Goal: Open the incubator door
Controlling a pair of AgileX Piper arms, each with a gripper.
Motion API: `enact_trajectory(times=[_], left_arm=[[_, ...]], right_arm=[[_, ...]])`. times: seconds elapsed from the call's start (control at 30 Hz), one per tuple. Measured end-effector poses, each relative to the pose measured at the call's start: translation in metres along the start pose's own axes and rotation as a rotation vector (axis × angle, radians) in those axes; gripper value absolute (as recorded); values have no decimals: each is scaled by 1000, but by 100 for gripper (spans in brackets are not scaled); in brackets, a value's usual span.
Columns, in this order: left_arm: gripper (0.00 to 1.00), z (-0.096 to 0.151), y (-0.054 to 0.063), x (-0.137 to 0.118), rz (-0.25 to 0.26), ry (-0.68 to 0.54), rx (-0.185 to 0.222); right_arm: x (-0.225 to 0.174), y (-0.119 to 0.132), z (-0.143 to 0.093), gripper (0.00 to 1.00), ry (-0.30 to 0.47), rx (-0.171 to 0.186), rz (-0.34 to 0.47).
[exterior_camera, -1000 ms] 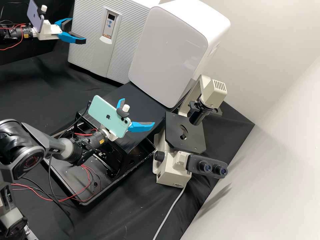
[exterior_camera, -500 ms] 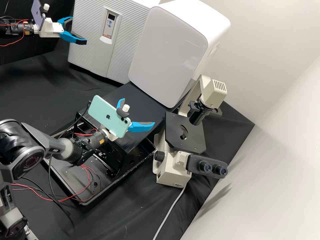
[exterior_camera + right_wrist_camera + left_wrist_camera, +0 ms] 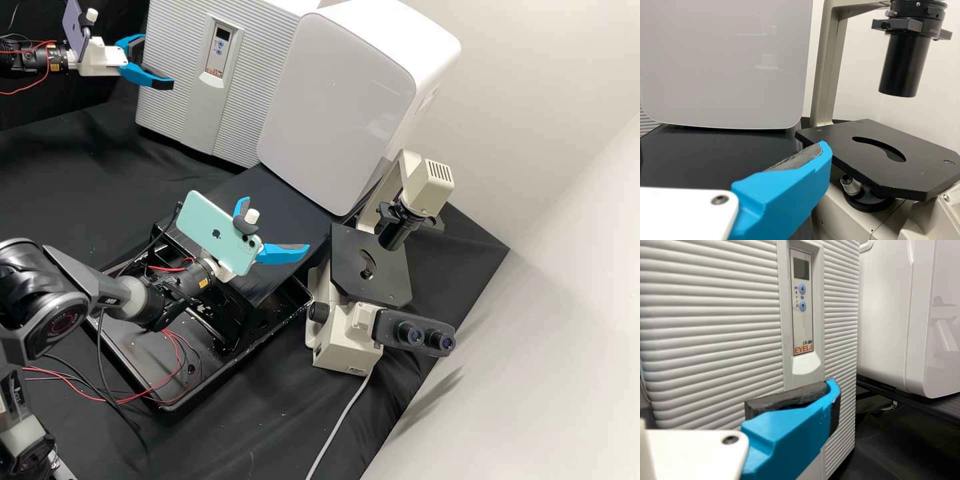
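In the high view my left gripper [image 3: 158,62] stands open at the upper left, its fingers in front of the left side of the ribbed light grey incubator [image 3: 257,80]. The incubator's front looks shut. Its control panel [image 3: 219,50] has a pale tab [image 3: 212,81] below it. My right gripper [image 3: 277,223] is open with nothing between its fingers, left of the microscope. In the left wrist view, a finger of my left gripper [image 3: 740,405] overlaps the incubator front [image 3: 710,315] below the tab [image 3: 806,364]; contact cannot be told. The right wrist view shows my right gripper [image 3: 790,190].
A glossy white cabinet [image 3: 340,113] stands right of the incubator on a black platform [image 3: 287,193]. The microscope [image 3: 347,333] is near the right wall. Under the right arm lies a black tray [image 3: 127,353] with loose cables.
My left gripper has shifted slightly right along the incubator front, mostly in the earlier half second, and is now nearly still. The right arm has kept still.
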Motion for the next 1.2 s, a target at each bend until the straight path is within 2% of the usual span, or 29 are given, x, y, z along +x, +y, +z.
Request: enact_trajectory(times=[0.4,1.1,1.2], left_arm=[[0,5,3,-5,35,49,-67],[0,12,-4,-11,11,80,-106],[0,14,-4,-14,-1,100,-91]], right_arm=[[0,0,0,100,0,0,0],[0,0,0,100,0,0,0],[0,0,0,100,0,0,0]])
